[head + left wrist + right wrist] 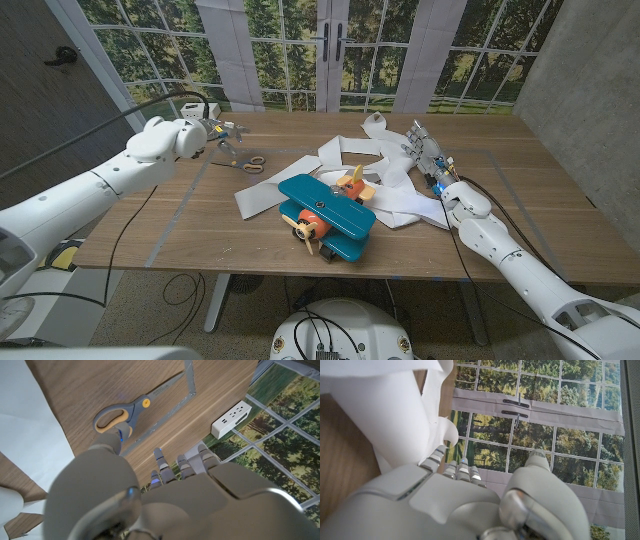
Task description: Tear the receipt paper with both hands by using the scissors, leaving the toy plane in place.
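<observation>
The scissors, with grey and orange handles, lie shut on the wooden table left of the middle. My left hand hovers just behind them, fingers apart and holding nothing. In the left wrist view the scissors lie beyond the thumb of my left hand. A long white receipt paper winds across the table's middle. The teal and orange toy plane stands on its front part. My right hand stands open at the paper's right edge, and the paper curls up beside my right hand.
Grey tape lines mark a rectangle on the table. A white power strip sits at the far left edge, near cables. Windows and a door close off the back.
</observation>
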Controlling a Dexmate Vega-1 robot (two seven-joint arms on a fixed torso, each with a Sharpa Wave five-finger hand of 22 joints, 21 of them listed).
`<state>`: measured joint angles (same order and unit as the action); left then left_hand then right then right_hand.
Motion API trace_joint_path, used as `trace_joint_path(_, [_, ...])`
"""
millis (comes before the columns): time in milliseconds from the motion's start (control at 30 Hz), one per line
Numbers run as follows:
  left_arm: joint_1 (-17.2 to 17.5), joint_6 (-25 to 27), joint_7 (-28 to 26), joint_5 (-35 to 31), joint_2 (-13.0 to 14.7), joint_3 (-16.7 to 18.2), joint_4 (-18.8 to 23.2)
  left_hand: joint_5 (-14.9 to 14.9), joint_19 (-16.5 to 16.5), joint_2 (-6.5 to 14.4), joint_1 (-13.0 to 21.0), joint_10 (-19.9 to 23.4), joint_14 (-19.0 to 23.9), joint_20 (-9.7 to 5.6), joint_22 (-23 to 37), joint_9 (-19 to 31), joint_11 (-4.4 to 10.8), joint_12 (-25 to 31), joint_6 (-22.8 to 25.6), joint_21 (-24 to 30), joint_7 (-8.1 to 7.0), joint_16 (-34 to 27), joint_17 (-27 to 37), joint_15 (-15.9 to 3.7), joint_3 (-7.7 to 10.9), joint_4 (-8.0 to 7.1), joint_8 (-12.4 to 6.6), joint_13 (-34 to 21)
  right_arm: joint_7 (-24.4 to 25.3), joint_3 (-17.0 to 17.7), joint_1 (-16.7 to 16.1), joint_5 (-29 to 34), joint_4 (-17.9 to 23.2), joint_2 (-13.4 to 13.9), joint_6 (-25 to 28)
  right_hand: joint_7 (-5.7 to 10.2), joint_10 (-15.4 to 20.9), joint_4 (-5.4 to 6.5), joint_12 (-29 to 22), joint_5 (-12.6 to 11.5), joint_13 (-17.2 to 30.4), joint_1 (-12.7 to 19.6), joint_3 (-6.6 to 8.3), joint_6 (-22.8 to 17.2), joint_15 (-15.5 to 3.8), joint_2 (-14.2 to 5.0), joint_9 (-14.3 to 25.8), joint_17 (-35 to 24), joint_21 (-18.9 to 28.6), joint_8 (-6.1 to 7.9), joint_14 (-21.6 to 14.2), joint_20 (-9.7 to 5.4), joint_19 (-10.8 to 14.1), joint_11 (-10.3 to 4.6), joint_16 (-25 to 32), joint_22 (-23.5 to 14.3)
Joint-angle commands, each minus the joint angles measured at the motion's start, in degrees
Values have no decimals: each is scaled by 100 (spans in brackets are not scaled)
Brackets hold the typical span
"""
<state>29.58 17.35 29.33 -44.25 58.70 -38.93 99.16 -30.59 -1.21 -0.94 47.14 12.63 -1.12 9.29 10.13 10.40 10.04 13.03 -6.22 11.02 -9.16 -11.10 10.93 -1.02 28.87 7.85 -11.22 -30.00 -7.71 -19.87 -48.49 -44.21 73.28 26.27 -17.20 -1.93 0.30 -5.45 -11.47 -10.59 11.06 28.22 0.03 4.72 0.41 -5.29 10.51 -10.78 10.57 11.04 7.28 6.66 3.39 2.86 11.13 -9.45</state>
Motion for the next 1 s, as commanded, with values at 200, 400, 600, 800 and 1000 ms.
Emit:
trace_joint_path(200, [-52,-114,89,-74,-137,-33,-217,115,10,110,136,-153,-39,-13,12,19,-104,-40,-77,34,4,-21,-12,-10,31,93,4,12,42,6,-41,-24,37,-26,21,50,20,-20,-13,22,13,-13,27,7,10,-42,15,-25,12,11,13,46,-14,-11,33,-22])
trace_joint_path(400, [-130,-193,94,2,-200,-68,-396,124,7,266,269,-205,-58,-13,14,20,-113,-59,-105,37,30,-14,-13,20,104,133,13,47,69,1,-55,-22,52,-40,23,51,24,-25,-14,24,14,-14,32,7,17,-44,15,-25,8,10,12,44,-25,-14,33,-22])
trace_joint_path(600, [-172,-220,75,21,-221,-104,-472,57,10,397,429,-187,-76,-14,14,20,-88,-49,-144,37,23,-8,-11,23,216,186,23,74,76,4,-65,-32,59,-51,17,54,21,-29,-12,24,14,-15,36,10,15,-44,15,-25,9,8,14,40,-25,-16,33,-22])
trace_joint_path(800, [-184,-220,76,8,-219,-137,-475,1,10,443,517,-173,-78,-10,14,20,-82,-38,-149,37,29,-7,-10,24,278,213,20,84,1,14,-60,-79,16,-84,-23,63,30,-39,-15,17,15,-2,53,12,38,-62,15,-25,9,7,15,55,-28,-13,33,-22])
trace_joint_path(1000, [-186,-167,107,-13,-216,-152,-460,-31,12,442,555,-167,-76,-2,14,19,-86,-32,-159,37,31,-6,-13,30,302,225,22,89,-127,-5,-10,-52,-97,-112,-140,105,25,-343,-9,-557,17,718,662,-2,11,-501,15,-30,3,26,40,30,-66,-62,30,-18])
